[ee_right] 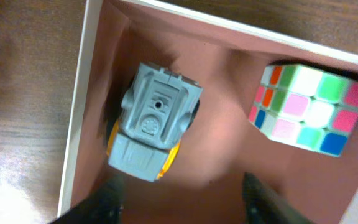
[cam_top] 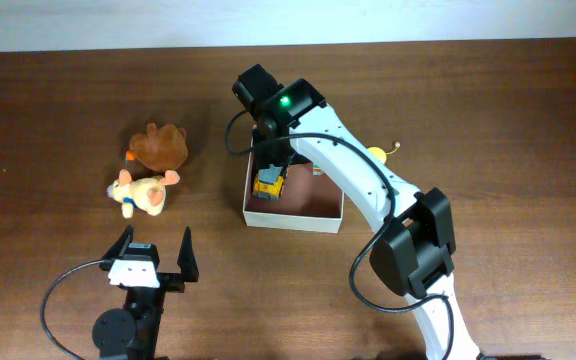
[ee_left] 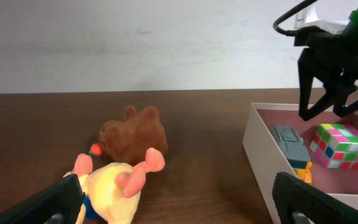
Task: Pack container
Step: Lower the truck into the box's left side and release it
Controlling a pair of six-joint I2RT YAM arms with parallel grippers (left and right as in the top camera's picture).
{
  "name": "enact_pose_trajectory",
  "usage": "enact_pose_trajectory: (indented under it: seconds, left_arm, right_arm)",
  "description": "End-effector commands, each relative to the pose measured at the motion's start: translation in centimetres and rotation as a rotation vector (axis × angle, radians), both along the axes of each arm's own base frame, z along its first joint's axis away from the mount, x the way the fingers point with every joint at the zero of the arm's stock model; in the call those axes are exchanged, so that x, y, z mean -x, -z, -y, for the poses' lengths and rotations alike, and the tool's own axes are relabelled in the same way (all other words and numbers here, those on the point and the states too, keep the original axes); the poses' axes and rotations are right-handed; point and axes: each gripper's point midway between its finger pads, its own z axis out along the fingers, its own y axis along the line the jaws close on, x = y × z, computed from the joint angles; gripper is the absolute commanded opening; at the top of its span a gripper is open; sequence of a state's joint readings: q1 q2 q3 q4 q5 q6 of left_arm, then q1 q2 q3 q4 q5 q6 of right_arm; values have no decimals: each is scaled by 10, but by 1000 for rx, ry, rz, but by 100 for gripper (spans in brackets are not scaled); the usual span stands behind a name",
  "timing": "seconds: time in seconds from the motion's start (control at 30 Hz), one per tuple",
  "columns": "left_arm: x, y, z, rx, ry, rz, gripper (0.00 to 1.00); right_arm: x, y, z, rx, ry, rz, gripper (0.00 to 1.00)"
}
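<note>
The container (cam_top: 290, 221), a square white box with a pinkish-brown inside, stands at the table's middle. It holds a grey and yellow toy truck (cam_top: 269, 184) and a coloured puzzle cube (ee_left: 340, 144). My right gripper (ee_right: 185, 202) is open and empty, hovering over the container's inside (ee_right: 229, 155), just above the truck (ee_right: 154, 121) and left of the cube (ee_right: 309, 112). My left gripper (cam_top: 155, 258) is open and empty at the front left, apart from the toys. A brown plush (cam_top: 160, 146) and a cream plush (cam_top: 143, 192) lie left of the container.
A small yellow thing (cam_top: 376, 153) lies behind the right arm, right of the container. In the left wrist view the cream plush (ee_left: 114, 186) lies close ahead, the brown plush (ee_left: 135, 132) beyond it, and the container wall (ee_left: 260, 149) to the right.
</note>
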State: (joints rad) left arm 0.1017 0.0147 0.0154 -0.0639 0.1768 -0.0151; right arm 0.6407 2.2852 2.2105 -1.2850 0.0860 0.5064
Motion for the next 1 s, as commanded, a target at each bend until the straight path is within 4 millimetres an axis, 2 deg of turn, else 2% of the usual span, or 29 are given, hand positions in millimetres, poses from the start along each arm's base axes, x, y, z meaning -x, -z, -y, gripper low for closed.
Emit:
enact_pose_trajectory:
  seconds: [0.0, 0.3, 0.6, 0.97]
  left_arm:
    - [0, 1, 0, -8, 5, 3, 99]
    - [0, 1, 0, -8, 5, 4, 99]
    - [0, 1, 0, -8, 5, 4, 99]
    - [0, 1, 0, -8, 5, 4, 99]
  right_arm:
    - [10, 2, 2, 17, -13, -21, 50]
    - [36, 43, 6, 40, -24, -141, 47]
    - [42, 51, -4, 35, -45, -135, 47]
    - [28, 55, -10, 27, -42, -76, 47]
